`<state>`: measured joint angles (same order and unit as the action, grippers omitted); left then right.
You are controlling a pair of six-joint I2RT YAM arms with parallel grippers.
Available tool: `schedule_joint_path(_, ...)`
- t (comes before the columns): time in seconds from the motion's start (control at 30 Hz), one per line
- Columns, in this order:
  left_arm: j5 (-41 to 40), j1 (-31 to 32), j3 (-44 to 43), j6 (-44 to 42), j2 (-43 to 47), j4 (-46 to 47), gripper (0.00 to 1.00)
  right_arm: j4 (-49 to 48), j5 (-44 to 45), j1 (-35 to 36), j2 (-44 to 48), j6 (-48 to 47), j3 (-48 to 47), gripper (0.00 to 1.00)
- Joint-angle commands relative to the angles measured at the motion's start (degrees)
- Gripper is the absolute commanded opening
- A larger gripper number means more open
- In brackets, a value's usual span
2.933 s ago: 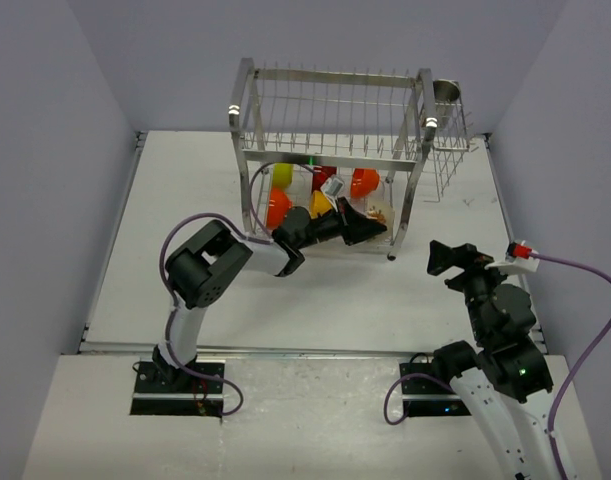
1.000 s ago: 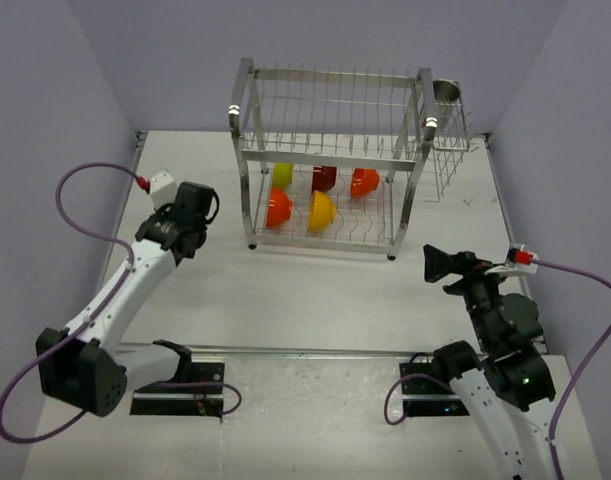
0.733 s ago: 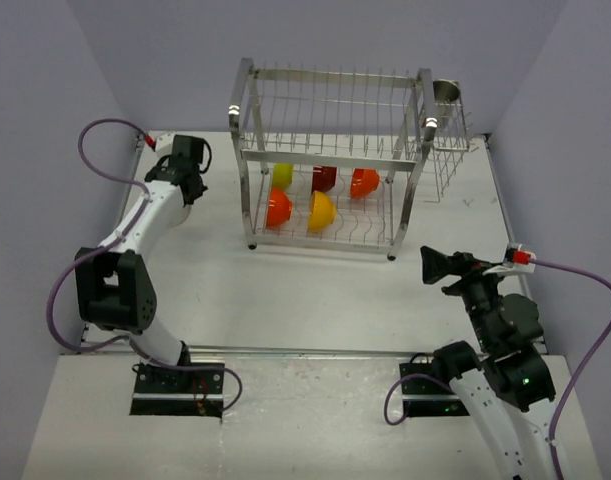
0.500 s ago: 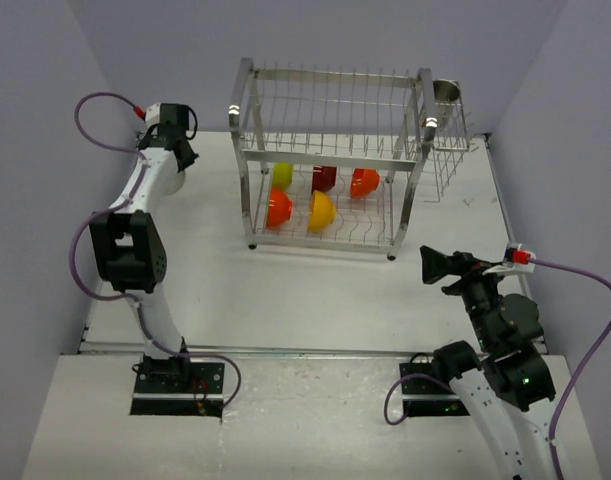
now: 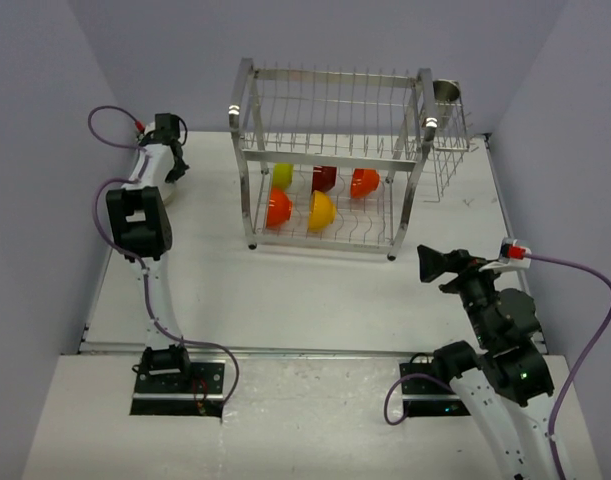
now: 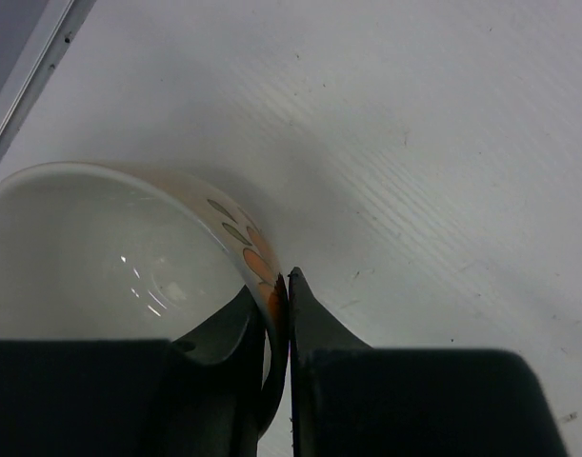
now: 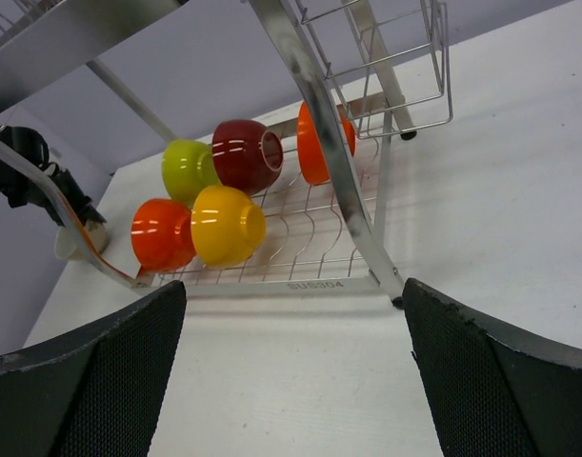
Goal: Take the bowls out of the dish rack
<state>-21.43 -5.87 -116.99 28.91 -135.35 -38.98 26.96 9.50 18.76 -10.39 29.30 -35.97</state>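
The dish rack [image 5: 330, 150] stands at the back of the table. On its lower tier sit a lime-green bowl [image 5: 282, 175], a dark red bowl [image 5: 324, 178], an orange-red bowl [image 5: 364, 182], an orange bowl [image 5: 278, 207] and a yellow bowl [image 5: 321, 210]. My left gripper [image 5: 168, 160] reaches into the far left corner. In the left wrist view it [image 6: 283, 290] is shut on the rim of the whitish bowl with orange pattern [image 6: 110, 248], one finger inside, one outside, low at the table. My right gripper [image 7: 295, 314] is open and empty, facing the rack's front right post [image 7: 333, 143].
A small metal cup [image 5: 446, 91] sits in the wire side basket [image 5: 447, 150] on the rack's right. The table's left edge rail [image 6: 24, 86] runs close to the held bowl. The purple walls close in on both sides.
My left gripper took the whitish bowl out of the rack's lower tier and swung it across to the far left corner. The right arm has barely moved.
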Motion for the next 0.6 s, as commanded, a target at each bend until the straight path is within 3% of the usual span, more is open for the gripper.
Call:
schedule_joint_path(0.0,-1.77,-0.28,-3.69,-3.15,1.58,0.57,0.0,-1.82,0.0,0.13,-0.77,-1.09,0.28,0.96)
schedule_joint_path(0.57,-13.54,0.68,-3.51,-8.51,1.49,-5.66,0.0,-2.7,-1.06,0.13,-1.21,-1.0,0.81,0.96)
